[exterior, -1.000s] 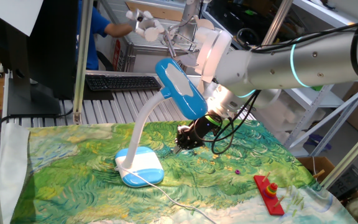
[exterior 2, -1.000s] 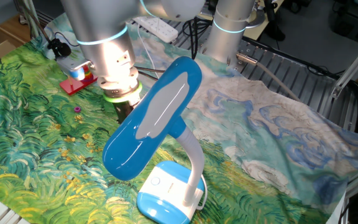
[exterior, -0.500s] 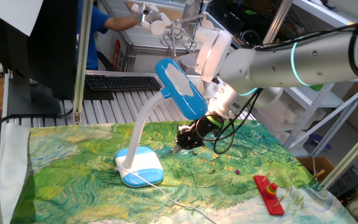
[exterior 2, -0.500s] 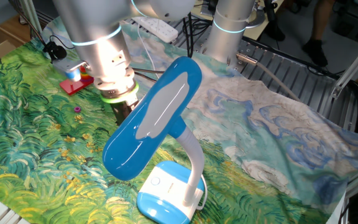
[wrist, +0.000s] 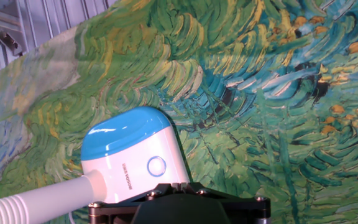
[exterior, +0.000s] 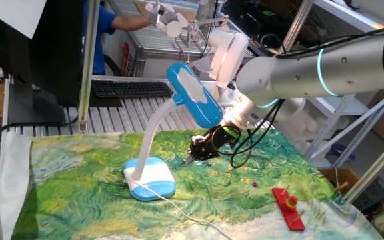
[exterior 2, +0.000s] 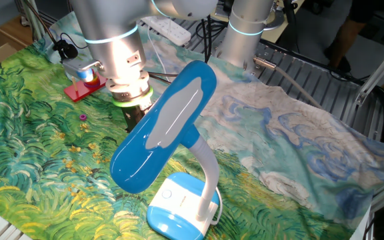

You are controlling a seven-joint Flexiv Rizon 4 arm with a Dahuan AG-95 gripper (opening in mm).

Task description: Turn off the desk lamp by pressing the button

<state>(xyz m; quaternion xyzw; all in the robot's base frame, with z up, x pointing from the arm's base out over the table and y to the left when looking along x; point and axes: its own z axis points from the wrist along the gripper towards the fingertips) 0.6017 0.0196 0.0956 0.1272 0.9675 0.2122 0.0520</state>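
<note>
On the table [exterior: 79, 193], on a green-and-blue painted cloth [exterior 2: 32, 133], the desk lamp [exterior: 153, 175]: rounded blue-and-white base toward the near left edge, white gooseneck curving up, oblong blue head [exterior 2: 162, 127] tilted above. On the base's white top plate, the button [wrist: 156, 166], a small ringed mark, bare and untouched. Just right of the base, low over the cloth but apart from the lamp, the dark gripper [exterior: 199, 149]; fingertips together, closed and empty. Farther right, a red toy [exterior: 288, 205] and a small purple bead [exterior: 251, 183].
</note>
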